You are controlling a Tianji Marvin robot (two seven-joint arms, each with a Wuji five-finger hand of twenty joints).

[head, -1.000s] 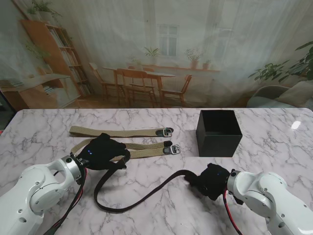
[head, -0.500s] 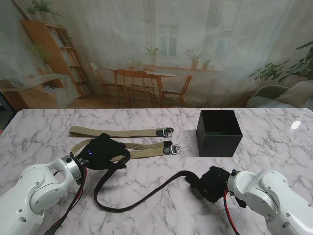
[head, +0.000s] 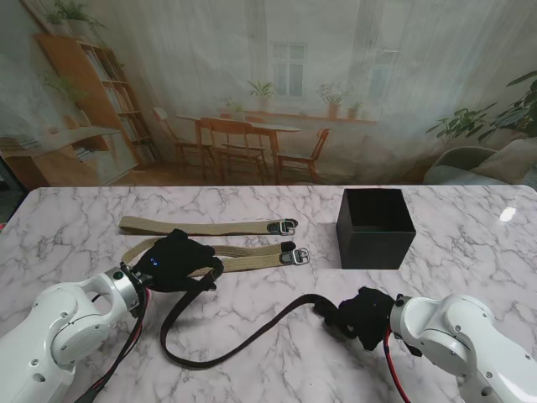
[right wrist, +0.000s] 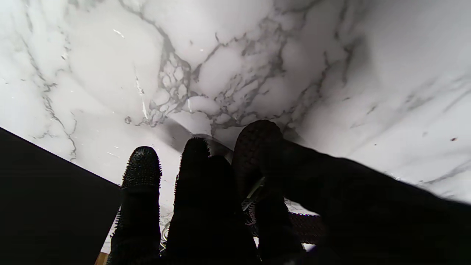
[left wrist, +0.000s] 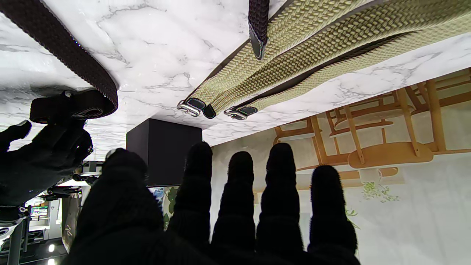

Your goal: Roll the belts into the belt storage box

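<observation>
The belt storage box (head: pixel 375 227) stands open on the far right of the marble table (head: pixel 470 243), and what shows of its interior is dark, with no belt visible inside; on that evidence none of the three belts has yet been stored. Two tan belts (head: pixel 214 241) lie stretched flat and unrolled to the left of the box, side by side, their buckled ends pointing toward it but well apart from it. The dark belt (head: pixel 220 332) lies nearer to the robot as a long loose loop across the table middle. The right hand (head: pixel 362 316), partly open, holds the rolled end of that belt: in its wrist view the fingers (right wrist: pixel 254 154) are curled over a short length of dark webbing, and in the left wrist view a small turn of belt is seen at that hand, so rolling appears begun but hardly advanced. The left hand (head: pixel 178 260) is held raised and turned sideways above the other end of the dark belt, where it crosses the nearer tan belt; its fingers (left wrist: pixel 279 173) are extended and spread, grasping nothing, and the palm does not press the belt. Judged outstanding: finish rolling the dark belt, place it in the box just beyond the right hand, then roll and store both tan belts.
</observation>
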